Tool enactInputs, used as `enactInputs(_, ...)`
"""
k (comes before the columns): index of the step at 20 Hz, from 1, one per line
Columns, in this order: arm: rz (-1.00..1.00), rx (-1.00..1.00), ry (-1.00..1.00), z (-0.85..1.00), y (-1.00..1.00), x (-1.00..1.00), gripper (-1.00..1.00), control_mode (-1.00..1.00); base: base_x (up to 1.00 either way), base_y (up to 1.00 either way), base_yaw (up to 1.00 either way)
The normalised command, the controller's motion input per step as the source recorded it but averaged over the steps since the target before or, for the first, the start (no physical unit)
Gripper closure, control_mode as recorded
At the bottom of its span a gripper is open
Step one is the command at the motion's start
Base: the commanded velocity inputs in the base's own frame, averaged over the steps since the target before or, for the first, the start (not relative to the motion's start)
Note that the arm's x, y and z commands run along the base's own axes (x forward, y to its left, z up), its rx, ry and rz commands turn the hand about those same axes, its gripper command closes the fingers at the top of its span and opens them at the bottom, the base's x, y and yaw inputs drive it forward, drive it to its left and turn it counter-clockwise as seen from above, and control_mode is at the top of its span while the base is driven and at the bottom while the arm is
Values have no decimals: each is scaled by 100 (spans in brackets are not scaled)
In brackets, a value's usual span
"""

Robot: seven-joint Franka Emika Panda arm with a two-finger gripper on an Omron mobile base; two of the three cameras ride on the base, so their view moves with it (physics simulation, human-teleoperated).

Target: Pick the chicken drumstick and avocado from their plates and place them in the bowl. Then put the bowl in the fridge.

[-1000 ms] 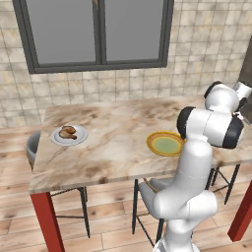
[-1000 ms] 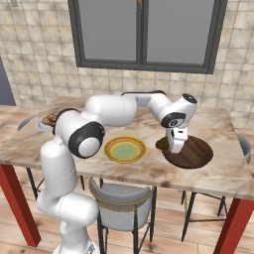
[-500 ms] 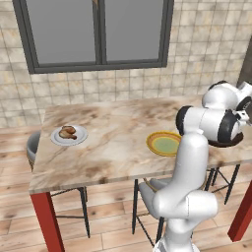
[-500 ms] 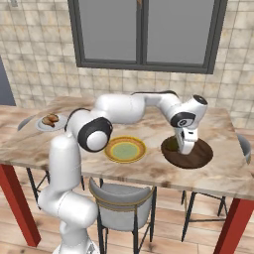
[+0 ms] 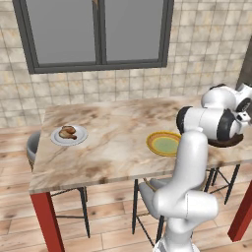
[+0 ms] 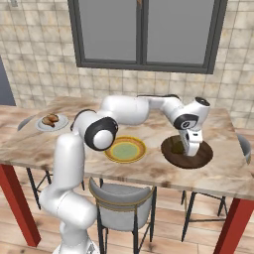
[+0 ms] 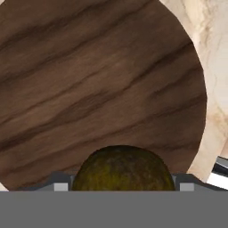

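My gripper (image 6: 192,150) hangs low over the dark brown bowl (image 6: 171,156) at the table's right end, shut on the avocado (image 7: 120,168). In the hand view the dark olive lump sits between the fingertips (image 7: 60,186), with the bowl's wood-grain floor (image 7: 89,89) close behind it. The chicken drumstick (image 5: 67,132) lies on the small white plate (image 5: 82,135) at the table's far left, also seen as drumstick (image 6: 49,119) on plate (image 6: 60,124). The yellow-rimmed plate (image 6: 125,150) with its greenish centre is bare, just left of the bowl. The fridge is out of view.
The marble table (image 6: 149,171) has red legs and stands under a dark-framed window (image 6: 144,32). A grey-seated chair (image 6: 121,198) is tucked at the near edge, with stools at both ends. My own arm arches over the table's middle.
My gripper has carried the avocado rightward and slightly down, from the bowl's left rim to over its middle. The drumstick and both plates have stayed put.
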Motion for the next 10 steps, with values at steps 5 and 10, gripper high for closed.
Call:
enactInputs(5,0,-9,0,-24,0,19,100,-100,0,0,0)
enactInputs(10,0,-1,0,-25,1,14,100,-100,0,0,0)
